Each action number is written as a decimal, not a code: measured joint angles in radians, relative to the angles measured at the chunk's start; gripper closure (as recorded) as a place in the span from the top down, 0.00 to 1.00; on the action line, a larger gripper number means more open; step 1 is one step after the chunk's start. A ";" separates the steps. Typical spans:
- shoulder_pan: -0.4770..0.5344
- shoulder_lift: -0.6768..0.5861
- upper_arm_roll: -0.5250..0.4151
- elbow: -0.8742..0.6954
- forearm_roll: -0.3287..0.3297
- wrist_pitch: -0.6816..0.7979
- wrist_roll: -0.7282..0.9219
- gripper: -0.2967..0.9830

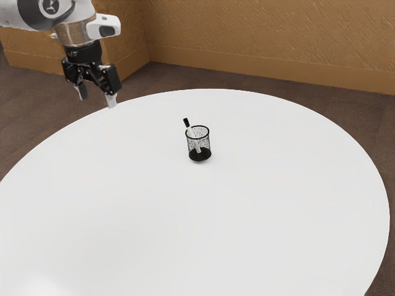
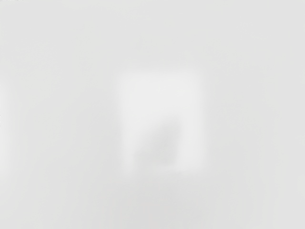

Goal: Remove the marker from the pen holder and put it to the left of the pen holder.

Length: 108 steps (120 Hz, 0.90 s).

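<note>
We observe a white, black-ended marker (image 1: 191,132) tilted in the mesh pen holder (image 1: 207,143). Exterior view: gripper (image 1: 97,101) spread. Wrist view: bright patch (image 2: 159,95), partly shaded.

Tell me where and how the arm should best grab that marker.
Probably by the black upper end of the marker, from above, with the open gripper closing across it. It leans toward the exterior view's left, and that end pokes over the rim of the mesh cup; lower down, the walls would likely interfere.
</note>
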 joint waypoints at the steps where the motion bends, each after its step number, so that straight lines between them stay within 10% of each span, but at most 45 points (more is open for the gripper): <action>1: 0.000 0.007 -0.001 0.000 0.001 0.004 0.000 0.77; 48: 0.048 0.477 0.077 0.191 -0.039 0.243 -0.011 0.77; 78: 0.020 0.651 0.078 0.326 -0.282 0.423 -0.153 0.77; 108: 0.006 0.846 0.090 0.537 -0.380 0.477 -0.293 0.77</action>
